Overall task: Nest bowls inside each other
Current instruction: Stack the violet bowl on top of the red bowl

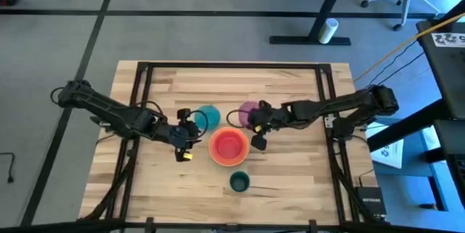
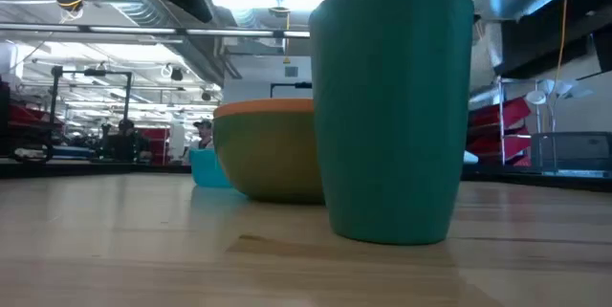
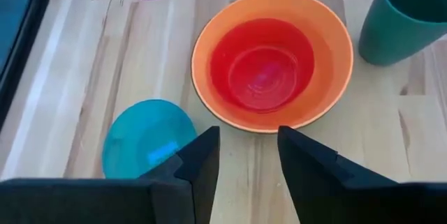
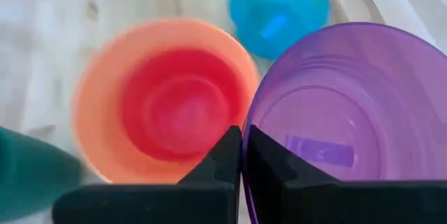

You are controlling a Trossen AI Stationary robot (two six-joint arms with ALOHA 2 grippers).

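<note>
Two fingers of the right gripper (image 4: pixel 242 155) pinch the purple bowl (image 4: pixel 342 119) rim, which should lower level into the red bowl (image 1: pixel 229 146) mid-table, while the left gripper (image 3: pixel 248 155) waits open nearby.

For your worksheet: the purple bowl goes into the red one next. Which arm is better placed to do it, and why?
The right. Its gripper is already shut on the purple bowl's rim, beside the red bowl nested in the orange bowl. The left gripper is open and empty.

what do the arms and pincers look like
Both arms are dark and jointed, with thin black cables trailing along them. The left pincer carries a small yellow mark; so does the right pincer. Their fingers are flat, dark, tapering wedges.
</note>
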